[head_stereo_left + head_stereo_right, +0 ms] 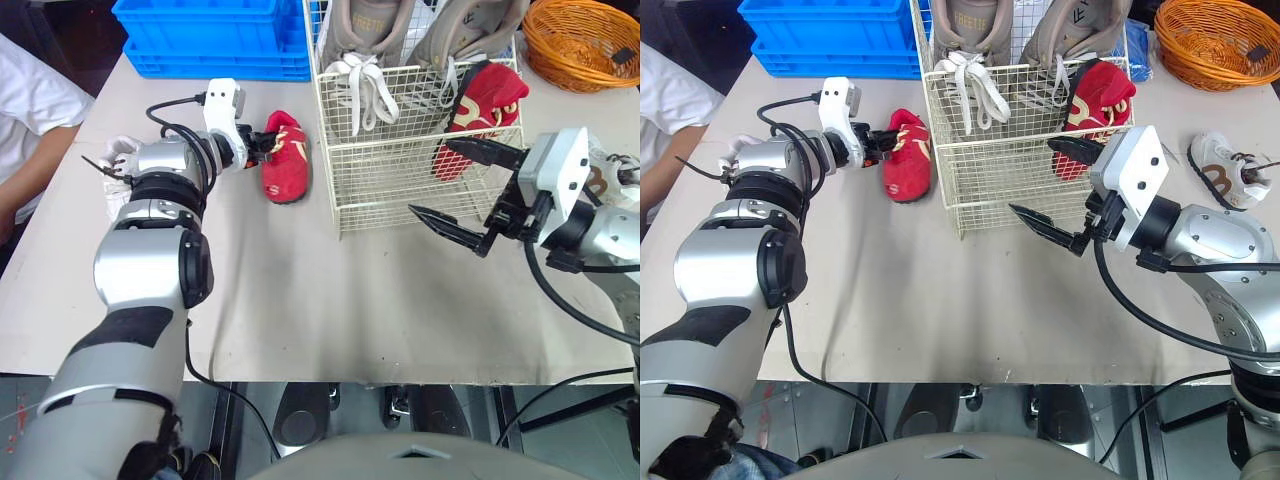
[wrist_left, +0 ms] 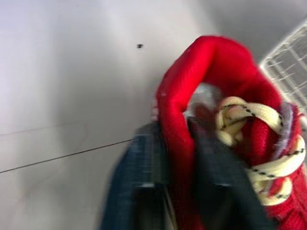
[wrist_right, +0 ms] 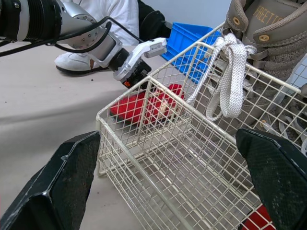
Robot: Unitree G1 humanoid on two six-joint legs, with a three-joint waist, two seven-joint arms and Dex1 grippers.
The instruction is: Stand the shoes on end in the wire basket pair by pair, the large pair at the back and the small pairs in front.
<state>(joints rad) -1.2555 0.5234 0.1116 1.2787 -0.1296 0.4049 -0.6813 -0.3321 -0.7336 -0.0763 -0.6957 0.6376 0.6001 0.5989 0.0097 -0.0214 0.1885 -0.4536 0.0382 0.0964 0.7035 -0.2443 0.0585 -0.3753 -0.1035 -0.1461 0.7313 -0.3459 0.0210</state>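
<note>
The job looks about half done. The large grey pair (image 1: 362,35) already stands on end at the back of the wire basket (image 1: 400,190), laces hanging over the divider wire. In the front section, one small red shoe (image 1: 480,110) is upright against the right side. Its mate, the second red shoe (image 1: 285,160), is not in yet. It lies on the surface (image 1: 330,290) just beside the basket's left wall, and the left tool (image 1: 264,145) is clamped on its heel collar, one finger inside the opening and one outside. The right tool (image 1: 430,178) hangs at the basket's front right corner with its fingers spread wide and nothing between them. What is left, by my reading, is to lift the gripped red shoe over the rim and stand it beside its partner, then deal with the other small pair. A white shoe (image 1: 1225,172) lies on the surface to the right of the basket. What looks like a second white shoe (image 3: 72,62) sits behind the left arm, near the person's sleeve. The front section has bare room on its left side for them.
</note>
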